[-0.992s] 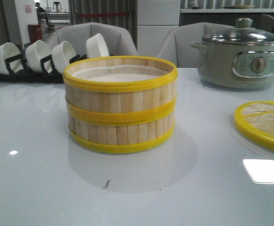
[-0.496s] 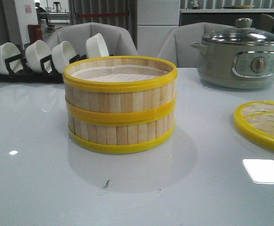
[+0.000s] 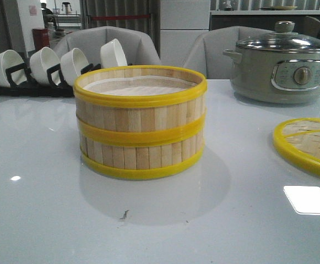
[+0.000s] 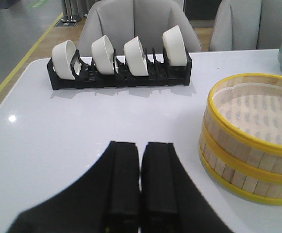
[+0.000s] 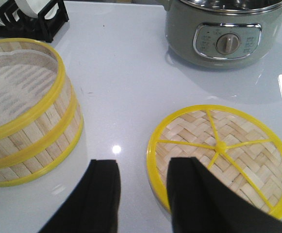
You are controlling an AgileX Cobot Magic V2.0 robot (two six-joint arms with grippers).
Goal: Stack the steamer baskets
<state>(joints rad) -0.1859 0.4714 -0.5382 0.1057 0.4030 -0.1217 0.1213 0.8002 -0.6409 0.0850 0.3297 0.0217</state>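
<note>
Change: across the last second of front views nothing on the table has shifted; the steamer baskets stand exactly as they stood, and neither arm enters that view at any point.
Stack: one basket sits squarely on the other, rims flush with a single yellow band at the join, white liner showing inside the upper one.
Location: middle of the table, in front of the black rack of white bowls, well apart from the grey pot and from the woven lid lying flat to the right.
Meaning for the task: the stacking looks finished, judging by the settled, aligned pair and the unchanged scene.
Left gripper: jaws pressed together and empty, held low over bare table beside the stack, not touching it.
Right gripper: jaws apart and empty, hanging above the table between the stack and the lid, one finger over the lid's near rim.
Pose overall: both arms appear drawn back, clear of the baskets.
</note>
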